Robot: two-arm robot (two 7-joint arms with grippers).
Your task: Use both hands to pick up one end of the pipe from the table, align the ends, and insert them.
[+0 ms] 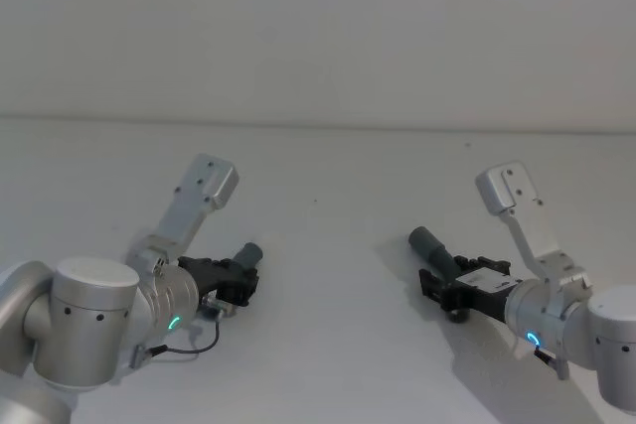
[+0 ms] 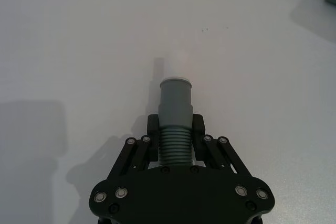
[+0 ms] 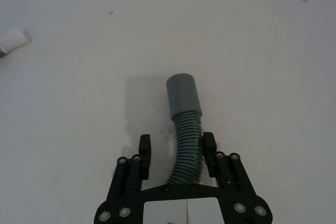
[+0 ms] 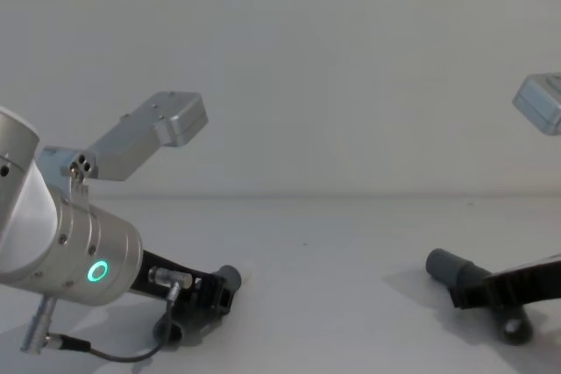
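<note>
Two pieces of the pipe lie apart on the white table (image 1: 328, 345). My left gripper (image 2: 176, 124) is shut on the ribbed part of the left piece (image 2: 175, 100), just behind its grey cuff; a short white tip (image 2: 176, 66) sticks out beyond it. In the head view that gripper (image 1: 234, 280) sits low at the left. My right gripper (image 3: 177, 148) is open around the ribbed hose of the right piece (image 3: 185, 98), whose open grey cuff points away from it. A gap shows beside one finger (image 3: 145, 148). In the head view this gripper (image 1: 442, 290) is at the right, with the cuff (image 1: 427, 243) ahead of it.
The table's far edge meets a plain wall (image 1: 318, 37). Bare white surface lies between the two pieces. Both silver forearms (image 4: 140, 142) rise over the table.
</note>
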